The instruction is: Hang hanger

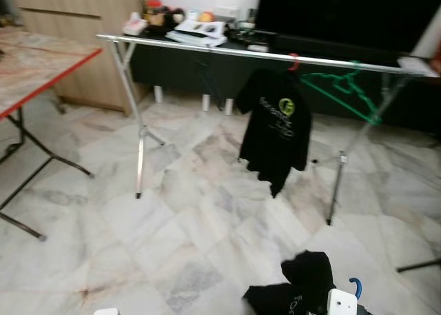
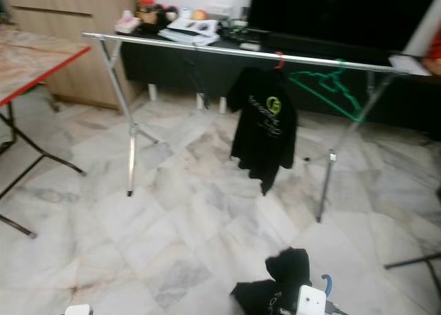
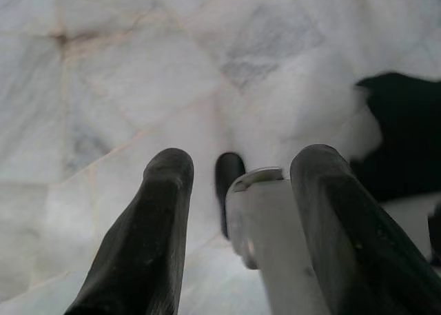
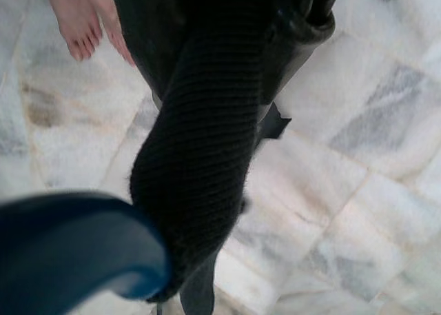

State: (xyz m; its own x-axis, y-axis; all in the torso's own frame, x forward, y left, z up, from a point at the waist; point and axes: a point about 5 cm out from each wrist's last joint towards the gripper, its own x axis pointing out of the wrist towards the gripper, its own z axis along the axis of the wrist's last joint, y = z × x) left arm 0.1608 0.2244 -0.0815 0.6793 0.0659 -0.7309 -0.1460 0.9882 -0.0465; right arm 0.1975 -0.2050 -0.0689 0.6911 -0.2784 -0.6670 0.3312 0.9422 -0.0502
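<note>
Carrying a shirt on a hanger toward the rack

We judge this the approach step: our right hand sits low, well short of the rail, bearing a black shirt on a blue hanger; we cannot tell how tightly it grips. Next we must close in, lift, and hook the hanger over bare rail beside the hung shirt and green hanger. Our left hand hangs released, fingers spread above the floor.

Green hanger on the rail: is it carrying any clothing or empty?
Empty. The green hanger hangs bare from the rail, right of the black T-shirt on its red hook.
</note>
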